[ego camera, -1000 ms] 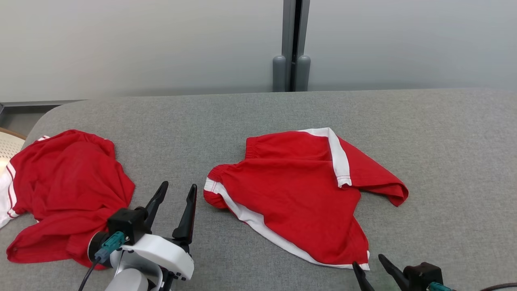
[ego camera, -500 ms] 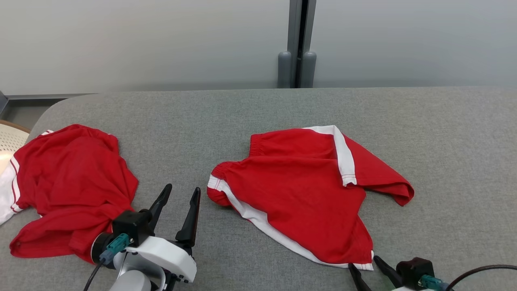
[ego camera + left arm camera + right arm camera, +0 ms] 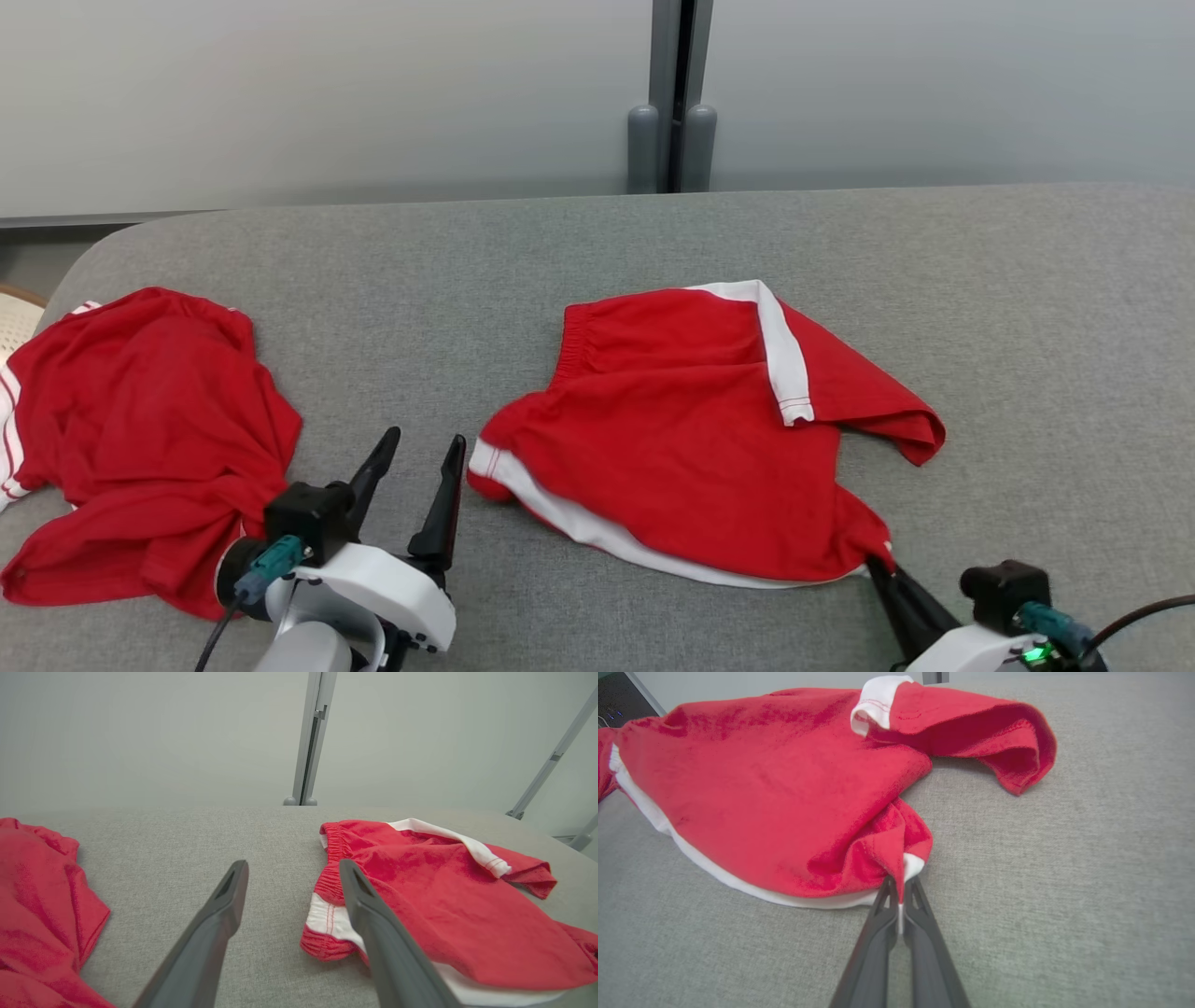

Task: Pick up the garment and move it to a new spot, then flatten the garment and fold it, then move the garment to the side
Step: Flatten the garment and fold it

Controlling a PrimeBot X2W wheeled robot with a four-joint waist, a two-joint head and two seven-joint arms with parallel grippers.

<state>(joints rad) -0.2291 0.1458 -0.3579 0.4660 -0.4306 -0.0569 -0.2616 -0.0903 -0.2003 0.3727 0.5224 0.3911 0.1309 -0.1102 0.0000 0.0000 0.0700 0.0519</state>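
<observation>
Since a second ago our right claw (image 3: 879, 566) has pressed shut on the near right corner of the shorts (image 3: 691, 439), bunching the hem. They lie mid-bench (image 3: 560, 252), toward the front edge, running leftward from that claw. Our left claw (image 3: 425, 439) stands spread just beside their near left end, so that arm is nearer there.

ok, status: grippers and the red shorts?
Right gripper shut on near corner of red shorts. Left gripper open, beside the waistband end. Shorts crumpled, not yet flattened. Second red garment lies apart, far left.
</observation>
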